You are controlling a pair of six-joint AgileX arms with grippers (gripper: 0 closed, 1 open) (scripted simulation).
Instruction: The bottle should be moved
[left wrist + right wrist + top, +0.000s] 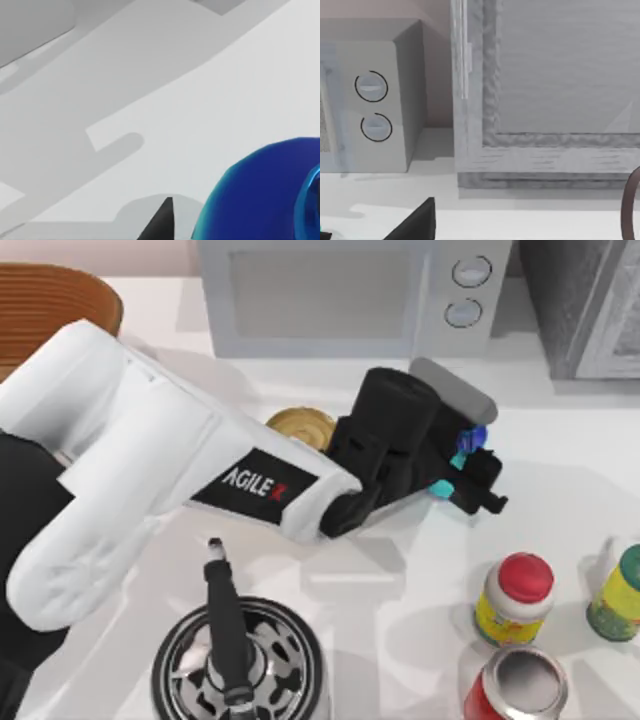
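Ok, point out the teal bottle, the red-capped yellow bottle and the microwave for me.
teal bottle (470, 440), top view, blue shoulder beside the left claw.
red-capped yellow bottle (524, 578), top view, on its red cap.
microwave (320, 305), top view, on its door front.

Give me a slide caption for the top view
Left gripper holds the teal bottle above the table, in front of the microwave.
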